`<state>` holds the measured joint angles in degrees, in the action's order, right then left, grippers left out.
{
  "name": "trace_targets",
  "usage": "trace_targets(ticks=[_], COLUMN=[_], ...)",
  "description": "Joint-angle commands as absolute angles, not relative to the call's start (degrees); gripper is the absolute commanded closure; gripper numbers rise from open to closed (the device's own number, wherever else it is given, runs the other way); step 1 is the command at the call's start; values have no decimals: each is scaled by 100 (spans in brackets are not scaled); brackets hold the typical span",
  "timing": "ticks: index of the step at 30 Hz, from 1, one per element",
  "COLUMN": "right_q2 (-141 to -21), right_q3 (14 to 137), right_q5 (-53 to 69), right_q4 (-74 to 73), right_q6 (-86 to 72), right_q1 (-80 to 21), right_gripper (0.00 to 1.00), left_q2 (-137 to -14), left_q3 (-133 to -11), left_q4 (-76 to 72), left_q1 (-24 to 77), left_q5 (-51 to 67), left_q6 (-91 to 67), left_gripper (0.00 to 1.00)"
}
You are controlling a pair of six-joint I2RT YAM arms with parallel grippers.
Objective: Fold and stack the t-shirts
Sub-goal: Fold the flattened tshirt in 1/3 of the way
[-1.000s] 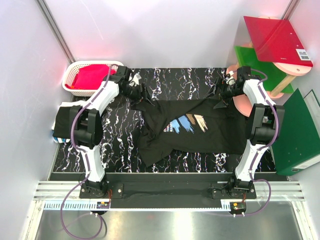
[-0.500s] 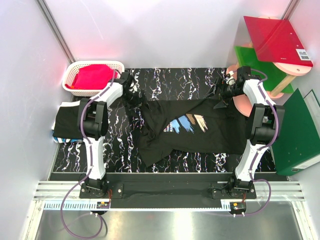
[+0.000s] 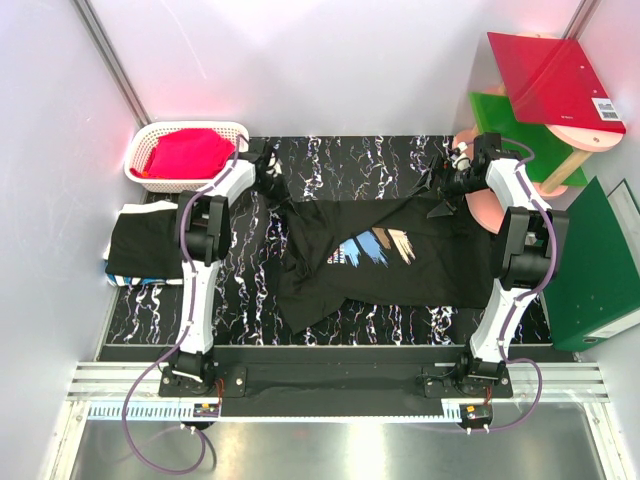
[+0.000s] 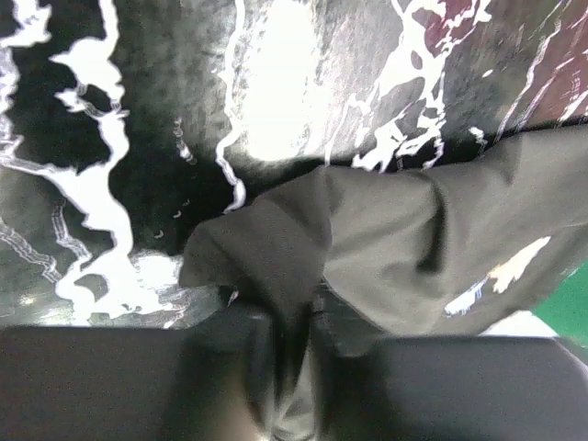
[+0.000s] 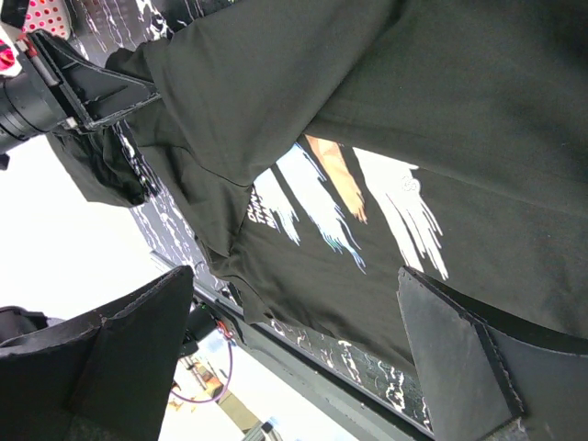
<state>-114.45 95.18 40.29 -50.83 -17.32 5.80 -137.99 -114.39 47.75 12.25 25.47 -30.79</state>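
A black t-shirt [image 3: 400, 262] with slanted blue, orange and pale strokes on its chest lies spread and rumpled across the marble table [image 3: 350, 155]. My left gripper [image 3: 272, 186] sits at the shirt's far left corner. In the left wrist view this gripper [image 4: 292, 342] is shut on a pinched fold of the black fabric [image 4: 276, 248]. My right gripper [image 3: 444, 192] hovers over the shirt's far right edge. Seen from the right wrist, it [image 5: 294, 358] stands wide open above the print [image 5: 340, 197] with nothing between its fingers. A folded black t-shirt [image 3: 140, 245] lies at the table's left edge.
A white basket [image 3: 150, 135] with red cloth stands at the far left corner. Red [image 3: 555, 75] and green [image 3: 500, 110] folders rest on a wooden stand at the far right. A dark green binder [image 3: 595, 265] leans along the right edge.
My left gripper has slid to the shirt's far left corner and shut on the fabric; its elbow swung inward. The right arm has not moved.
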Motion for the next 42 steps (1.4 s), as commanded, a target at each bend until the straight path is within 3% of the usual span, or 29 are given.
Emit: trace_targets(ticks=[1,10,22,23,24,25,27,28,31,42], right_q2=[-11487,-11522,-11584,-11567,-11549,-11523,-11435,-11417,-11399,-11584], right_q3=[9677,9633,9659,9659,9668,9677,9694,9712,9721,9870], right_q5=[4210,4219,4167,4044,3973,3886,3613,3517,3314,3454], right_q4=[-5062,-5063,-5071,-5080,-5089,-5089,-5124,-5124,-5186,-5247], right_q6=[-1670,-1688,-1696,-1679,-1670,-1670,-1591,-1565,-1521,-1564], right_q1=[589,589,589,589,589,580,580,571,545,510], right_gripper=[0,0,0,1,0,0,0,0,0,0], left_q2=[-14141,-14414,-14317,-14326,-14300,-14256,-13976,-13844,-13369,-13289], left_q3=[-11882,-13033,-13052,-13069,-13078,-13061,-12956,-12798,-12534,-11831], left_q4=[4693,4658,4580,4588,4588,4588,4588,4570,4422,4456], left_q1=[1178,748,71,62,62,62,62,70,97,351], left_q5=[2540,2250,2152,2223,2267,2268,2146,2075,2039,2232], left_q6=[-3120,-3366,-3366,-3340,-3305,-3252,-3103,-3050,-2795,-2593], left_gripper=[100,100,100,98,83,58,40,8,1,1])
